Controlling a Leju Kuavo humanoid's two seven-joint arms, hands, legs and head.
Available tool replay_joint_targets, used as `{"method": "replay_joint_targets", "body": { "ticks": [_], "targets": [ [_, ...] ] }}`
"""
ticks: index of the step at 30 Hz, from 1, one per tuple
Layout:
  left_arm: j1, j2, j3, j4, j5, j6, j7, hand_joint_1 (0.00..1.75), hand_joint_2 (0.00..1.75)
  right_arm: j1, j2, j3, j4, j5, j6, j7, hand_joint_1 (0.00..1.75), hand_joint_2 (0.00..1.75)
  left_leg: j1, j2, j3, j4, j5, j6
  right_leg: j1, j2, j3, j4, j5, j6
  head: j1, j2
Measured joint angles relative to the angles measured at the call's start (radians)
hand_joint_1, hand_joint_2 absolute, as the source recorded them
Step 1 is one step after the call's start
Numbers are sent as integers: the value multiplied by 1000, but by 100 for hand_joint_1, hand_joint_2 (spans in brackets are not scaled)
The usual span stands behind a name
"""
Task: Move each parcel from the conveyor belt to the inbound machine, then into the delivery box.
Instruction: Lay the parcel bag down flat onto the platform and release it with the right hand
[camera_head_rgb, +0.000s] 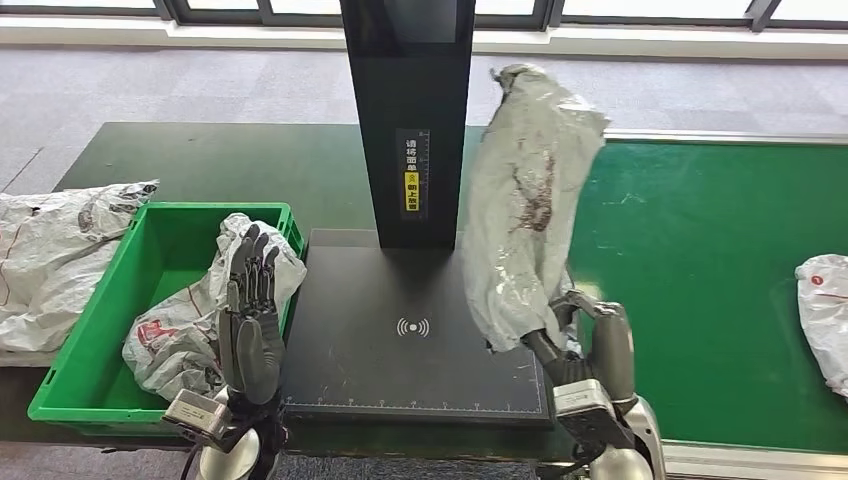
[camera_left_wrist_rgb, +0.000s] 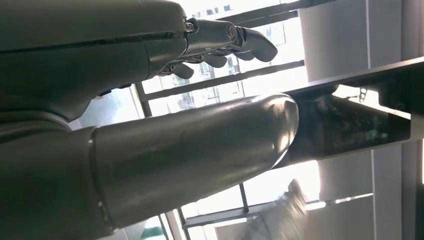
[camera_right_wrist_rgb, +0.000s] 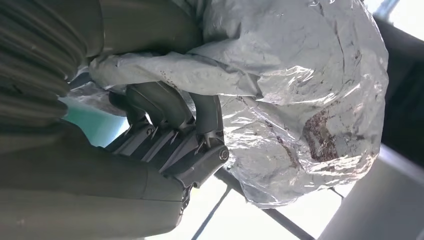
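Your right hand (camera_head_rgb: 585, 345) grips a grey parcel (camera_head_rgb: 527, 200) upright above the inbound machine (camera_head_rgb: 410, 340); left hand (camera_head_rgb: 250, 300) beside it, fingers spread, empty.

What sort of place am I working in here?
Probably a parcel sorting or logistics station. A green conveyor belt carries a bagged parcel, a black scanning machine stands beside it, and a green delivery box holds another. The right hand holds up a grey parcel.
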Motion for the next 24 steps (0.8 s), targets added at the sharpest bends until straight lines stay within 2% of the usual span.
{"method": "replay_joint_targets", "body": {
  "ticks": [6, 17, 21, 24],
  "targets": [
    [-42, 0, -2, 44, 1, -27, 0, 0, 0, -60, 1, 145, 143, 55, 62, 63, 175, 175, 0, -1, 0, 0, 1, 0, 0, -1, 0, 0, 1, -1, 0, 0],
    [-44, 0, -1, 56, -13, -55, 0, 0, 0, -109, 3, 198, 237, 69, 120, 64, 175, 175, 0, -1, -1, 0, 1, 0, 0, -1, 0, 0, 1, -1, 0, 0],
    [-43, 0, -1, 56, -21, -57, 0, 0, 0, -114, 3, 209, 250, 66, 124, 57, 4, 175, 0, -1, -1, 0, 1, 0, 0, -1, 0, 0, 1, -1, 0, 0],
    [-38, 0, 0, 54, -23, -57, 0, 0, 0, -115, 3, 210, 254, 53, 111, 61, 0, 175, 0, -1, -1, 0, 1, 0, 0, -1, 0, 0, 1, -1, 0, 0]
  ]
}}
